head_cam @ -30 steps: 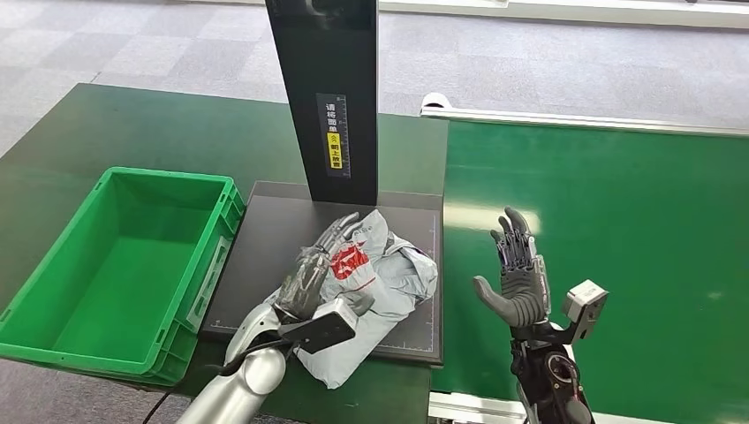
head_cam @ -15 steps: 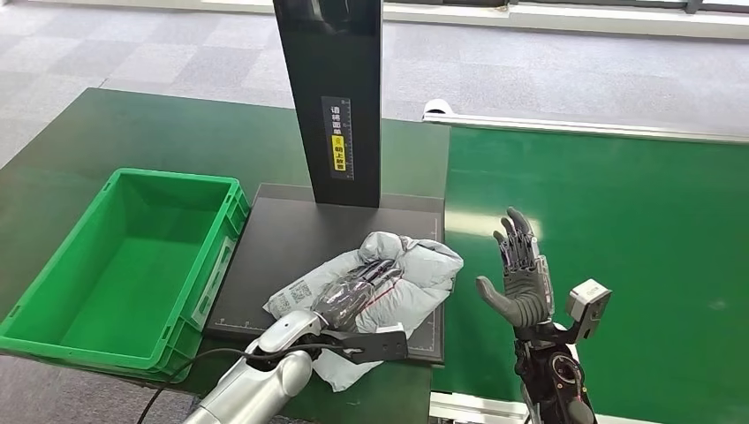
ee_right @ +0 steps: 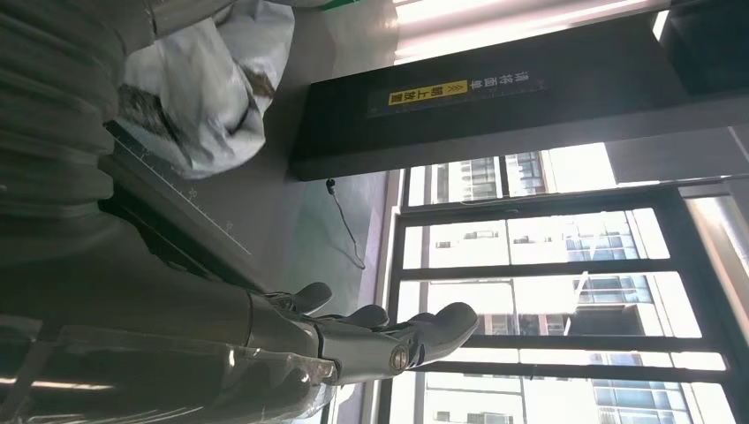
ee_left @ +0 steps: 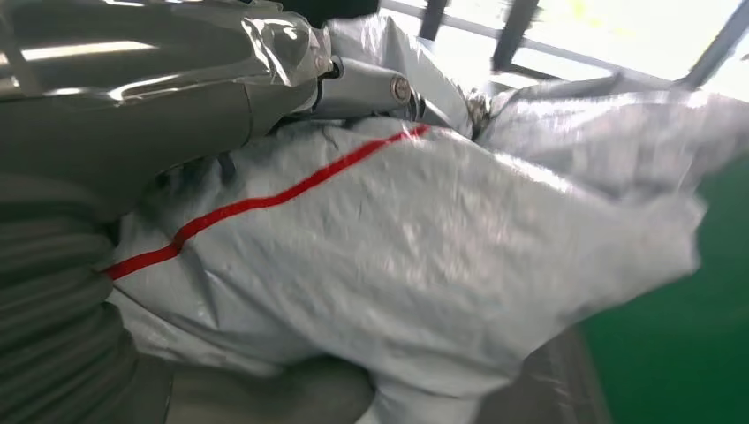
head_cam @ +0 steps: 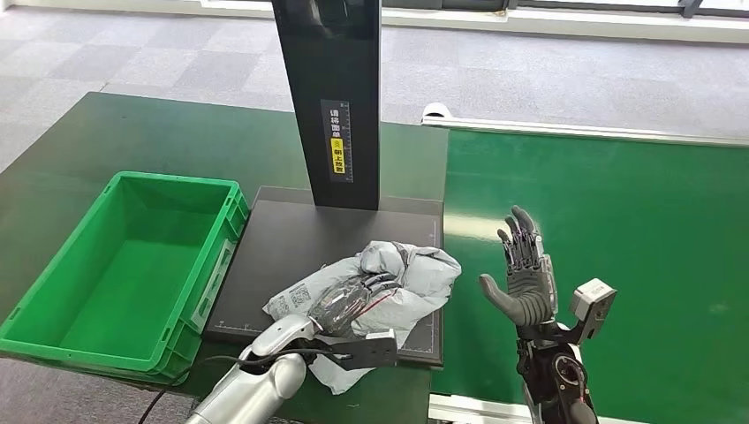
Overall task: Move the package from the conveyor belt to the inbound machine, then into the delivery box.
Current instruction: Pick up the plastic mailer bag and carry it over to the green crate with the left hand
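A dark green matte tabletop [head_cam: 132,132] spreads out to the left of and beyond the left robot hand [head_cam: 349,296], running away to a floor of grey square carpet tiles [head_cam: 574,71] that lies well beyond both it and the right robot hand [head_cam: 523,274]. In the right wrist view, a tall dark-framed window wall of many panes [ee_right: 530,256] stands far past the right robot hand's fingertips, with pale multi-storey buildings [ee_right: 565,309] showing through the glass.
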